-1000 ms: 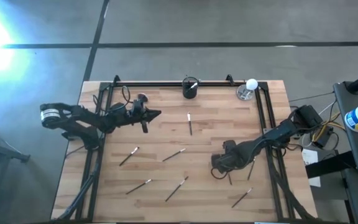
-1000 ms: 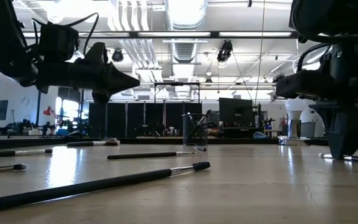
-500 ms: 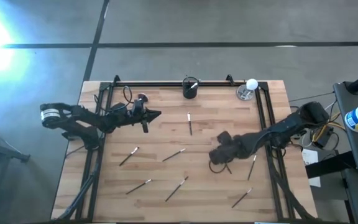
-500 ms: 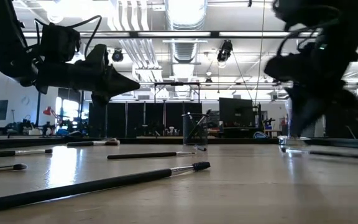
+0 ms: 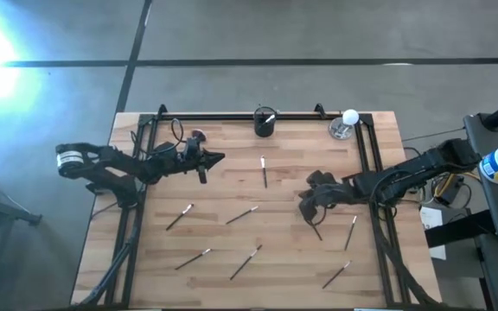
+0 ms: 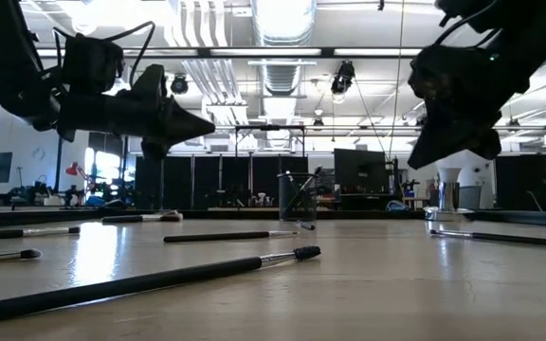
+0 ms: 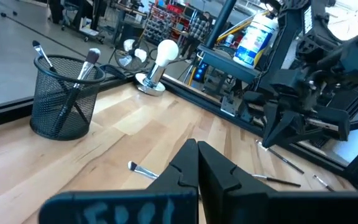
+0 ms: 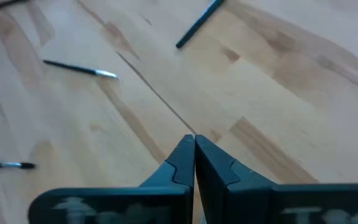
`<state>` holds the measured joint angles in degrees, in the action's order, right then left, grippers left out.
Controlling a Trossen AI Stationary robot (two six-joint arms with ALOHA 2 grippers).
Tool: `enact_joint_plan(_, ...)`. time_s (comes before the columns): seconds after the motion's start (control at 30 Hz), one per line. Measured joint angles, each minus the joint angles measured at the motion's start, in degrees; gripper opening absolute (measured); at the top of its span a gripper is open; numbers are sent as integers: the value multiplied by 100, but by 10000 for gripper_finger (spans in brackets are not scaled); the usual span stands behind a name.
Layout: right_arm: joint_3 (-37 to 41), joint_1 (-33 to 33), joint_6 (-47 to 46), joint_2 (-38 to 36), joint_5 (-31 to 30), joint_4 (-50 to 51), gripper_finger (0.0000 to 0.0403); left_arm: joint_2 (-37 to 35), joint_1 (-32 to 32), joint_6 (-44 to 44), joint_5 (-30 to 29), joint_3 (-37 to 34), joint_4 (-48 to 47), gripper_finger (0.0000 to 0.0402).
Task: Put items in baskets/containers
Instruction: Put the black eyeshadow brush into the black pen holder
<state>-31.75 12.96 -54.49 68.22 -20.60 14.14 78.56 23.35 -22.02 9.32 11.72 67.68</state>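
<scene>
**Both pincers empty and pressed shut, with brushes yet to gather**

A pale wood-plank counter stands on a grey concrete floor, framed by a black rail along its far edge and sides.

From above, the black mesh cup sits at the middle of the far edge with a few brushes already standing in it; a small shiny dish with a white ball lies toward the far right corner. Loose makeup brushes are scattered over the middle and near half of the counter, one just in front of the cup. The left pincer hangs near the left edge. The right pincer is over the right half, near a dark brush.

Level with the counter, the right pincer is raised well clear of the wood and carries nothing; a long brush lies nearest the lens.

The left wrist view shows its fingers closed together, the cup ahead.

The right wrist view shows fingers likewise pressed together above bare planks, brushes lying beyond.

Judging from this, a pick is in hand: the right pincer would need to spread, line its fingers across a nearby handle, and descend.
</scene>
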Motion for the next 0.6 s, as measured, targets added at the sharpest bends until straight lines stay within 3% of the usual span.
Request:
enact_joint_plan(0.23,-372,6,-677,249,217,525,37,-2,0,-4,0,-19,-135,0)
enact_joint_plan(0.6,-1609,-110,-1268,2061,878,2041,110,-2,0,54,0,-22,-223,0)
